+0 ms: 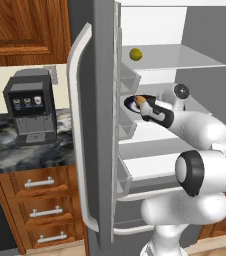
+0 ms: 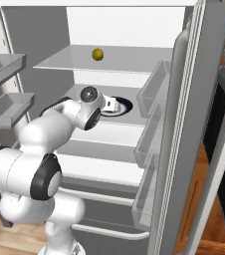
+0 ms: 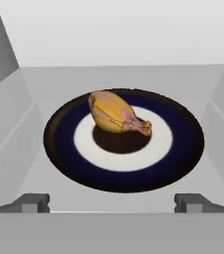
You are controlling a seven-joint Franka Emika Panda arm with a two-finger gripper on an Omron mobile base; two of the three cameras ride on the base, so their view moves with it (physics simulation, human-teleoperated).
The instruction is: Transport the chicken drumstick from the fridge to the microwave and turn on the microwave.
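Note:
The fridge (image 1: 102, 125) stands open, and my arm reaches onto its middle shelf. In the hand view the golden-brown chicken drumstick (image 3: 115, 113) lies on a round plate (image 3: 64, 149) with a dark rim and a dark centre inside a white ring, thin end to the right. My gripper (image 3: 113, 203) is open just short of the plate, its fingertips (image 3: 34, 202) wide apart and empty. From the left base view the gripper (image 1: 144, 107) hovers at the plate (image 1: 130, 103), with a bit of the drumstick (image 1: 141, 100) showing. In the right base view the gripper (image 2: 109, 104) covers part of the plate (image 2: 123, 105). The microwave is out of view.
A yellow ball (image 1: 135, 54) sits on the shelf above. The open fridge door and its long curved handle (image 1: 77, 150) stand to the arm's left, and door bins (image 2: 152, 134) line the right. A coffee machine (image 1: 30, 107) stands on the dark counter (image 1: 25, 152) over wooden drawers.

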